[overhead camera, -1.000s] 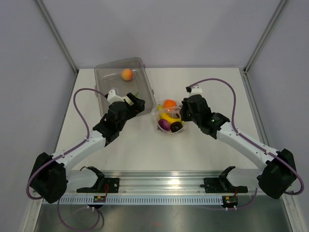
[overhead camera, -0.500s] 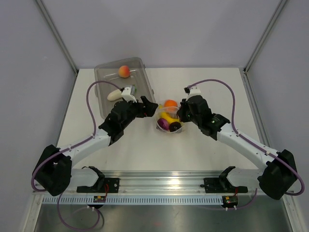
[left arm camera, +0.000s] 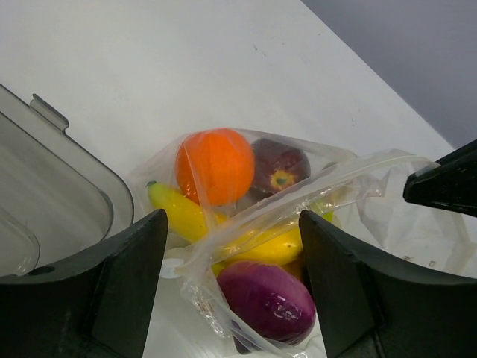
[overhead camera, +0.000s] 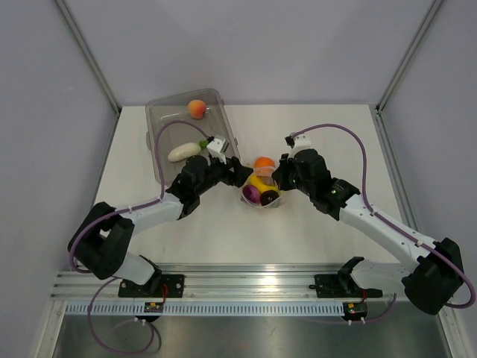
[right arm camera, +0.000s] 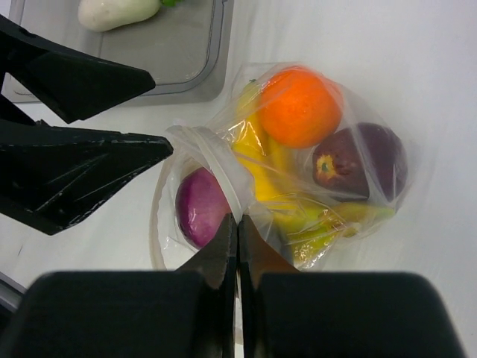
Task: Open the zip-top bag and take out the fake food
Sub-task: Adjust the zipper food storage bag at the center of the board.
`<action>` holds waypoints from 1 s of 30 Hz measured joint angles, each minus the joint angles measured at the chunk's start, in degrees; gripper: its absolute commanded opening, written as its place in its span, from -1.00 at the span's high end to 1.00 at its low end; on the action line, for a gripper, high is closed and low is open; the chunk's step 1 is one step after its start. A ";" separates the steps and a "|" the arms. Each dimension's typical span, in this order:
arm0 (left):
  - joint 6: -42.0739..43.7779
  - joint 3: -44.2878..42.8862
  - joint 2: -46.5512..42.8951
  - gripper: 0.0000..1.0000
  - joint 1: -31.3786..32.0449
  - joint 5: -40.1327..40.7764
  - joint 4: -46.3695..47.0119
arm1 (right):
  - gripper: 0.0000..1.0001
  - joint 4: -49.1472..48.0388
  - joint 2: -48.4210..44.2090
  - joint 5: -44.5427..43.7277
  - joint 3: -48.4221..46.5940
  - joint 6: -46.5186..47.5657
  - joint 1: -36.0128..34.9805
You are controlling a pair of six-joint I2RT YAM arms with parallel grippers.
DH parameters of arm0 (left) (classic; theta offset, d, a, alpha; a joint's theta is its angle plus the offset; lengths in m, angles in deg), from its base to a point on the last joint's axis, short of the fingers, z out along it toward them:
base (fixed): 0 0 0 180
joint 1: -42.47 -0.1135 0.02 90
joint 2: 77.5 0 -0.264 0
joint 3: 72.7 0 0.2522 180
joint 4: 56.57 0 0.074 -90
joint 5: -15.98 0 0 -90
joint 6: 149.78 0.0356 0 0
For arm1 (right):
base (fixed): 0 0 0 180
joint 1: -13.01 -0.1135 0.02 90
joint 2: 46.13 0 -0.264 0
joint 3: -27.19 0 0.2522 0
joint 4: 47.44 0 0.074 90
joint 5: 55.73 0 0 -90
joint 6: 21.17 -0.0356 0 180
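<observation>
Lying between open left jaws: zip-top bag (left arm camera: 298, 216)

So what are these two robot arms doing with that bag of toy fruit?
They're unpacking a clear bag. The right gripper pinches the bag's edge; the left gripper is open at its mouth. A peach and a radish lie in the plastic tub; an orange, banana, apple and purple piece are in the bag.
</observation>
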 measured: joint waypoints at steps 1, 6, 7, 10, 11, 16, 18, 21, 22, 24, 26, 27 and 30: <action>0.50 -0.13 0.55 -0.47 0.00 -0.24 -0.02 | 1.00 -0.02 -0.04 0.02 0.04 0.02 0.00; 2.45 -1.03 1.66 -0.29 0.28 -1.20 0.68 | 1.00 -0.04 -0.09 0.66 0.24 0.04 0.00; 2.86 -1.38 1.97 -0.27 0.42 -1.73 0.85 | 1.00 -0.07 -0.09 0.83 0.24 0.07 0.00; 4.00 -2.58 2.86 -0.23 1.07 -2.82 0.81 | 1.00 -0.07 -0.09 0.98 0.24 0.09 -0.02; 4.59 -3.10 3.19 -0.23 1.49 -3.04 0.63 | 1.00 -0.07 -0.09 1.01 0.26 0.09 -0.02; 6.93 -5.09 4.15 -0.13 3.50 -3.43 -0.72 | 1.00 -0.07 -0.09 1.27 0.24 0.09 -0.02; 7.65 -5.70 4.50 -0.08 4.00 -3.45 -1.20 | 1.00 -0.07 -0.09 1.27 0.24 0.11 -0.02; 8.28 -6.45 5.07 0.16 4.13 -3.43 -2.10 | 1.00 -0.07 -0.09 1.29 0.24 0.09 -0.02; 8.35 -6.73 5.27 0.25 4.13 -3.43 -2.47 | 1.00 -0.07 -0.09 1.31 0.26 0.11 -0.02; 8.61 -7.34 5.68 0.46 4.13 -3.41 -3.32 | 1.00 -0.07 -0.09 1.29 0.26 0.09 -0.02; 9.03 -7.78 5.88 0.79 4.13 -3.41 -4.20 | 1.00 -0.07 -0.09 1.31 0.24 0.09 -0.02; 8.92 -7.91 5.88 0.91 4.13 -3.41 -4.50 | 1.00 -0.09 -0.09 1.29 0.24 0.09 -0.02; 9.49 -9.31 5.95 1.00 4.33 -3.28 -7.19 | 1.00 -0.44 -0.09 1.25 0.26 0.07 -0.02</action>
